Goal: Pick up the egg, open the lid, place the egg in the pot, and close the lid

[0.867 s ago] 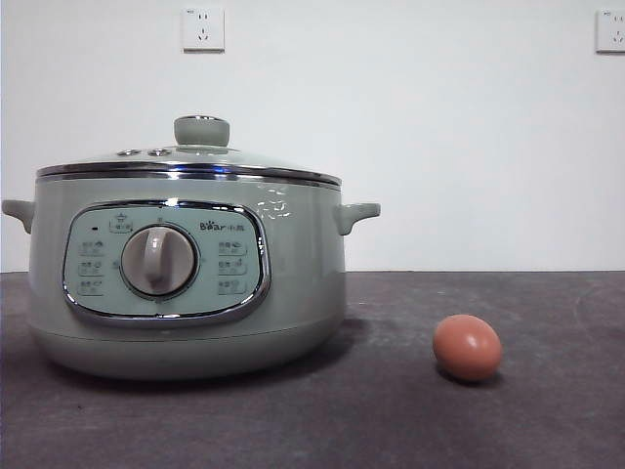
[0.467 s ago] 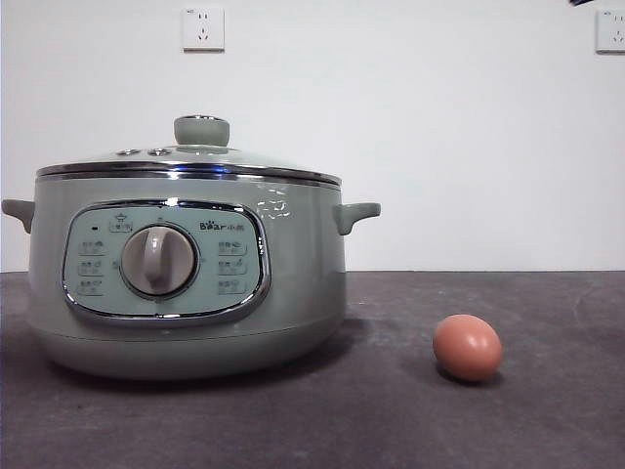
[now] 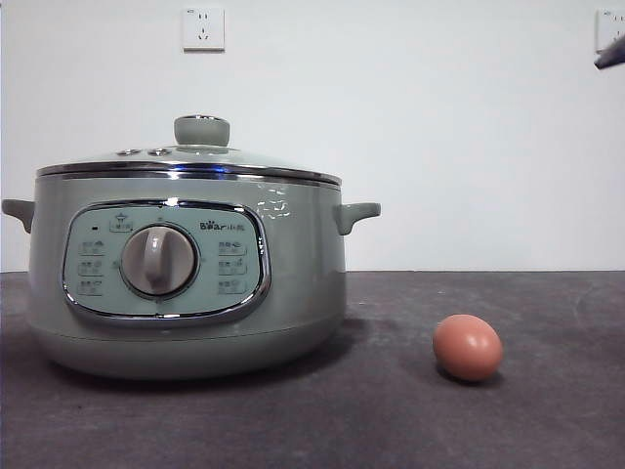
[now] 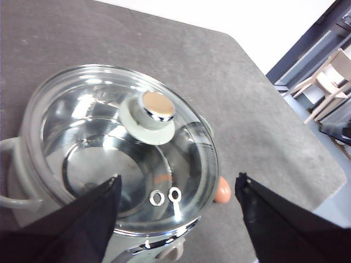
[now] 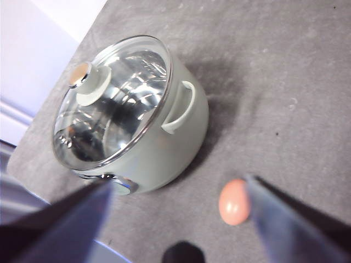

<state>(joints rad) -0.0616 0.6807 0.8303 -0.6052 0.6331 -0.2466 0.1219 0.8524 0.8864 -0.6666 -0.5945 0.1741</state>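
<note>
The sage-green pot (image 3: 186, 283) stands at the left of the dark table, and the glass lid (image 3: 190, 161) sits shut on it. On the table to its right lies the brown egg (image 3: 468, 347), a short way off. High above the lid (image 4: 126, 148) my left gripper (image 4: 178, 181) hangs open and empty, with the egg (image 4: 222, 190) showing past the pot's rim. My right gripper (image 5: 178, 183) is also open and empty, high over the table to the right of the egg (image 5: 235, 201). Its jaws look blurred.
A black arm tip (image 3: 610, 54) shows at the top right corner of the front view. Two wall sockets (image 3: 203, 29) are on the white wall behind. The table edge (image 4: 307, 131) runs beyond the pot, with chairs (image 4: 329, 71) past it.
The black arm tip at the top right corner has come lower into the front view. Pot, lid and egg have not moved.
</note>
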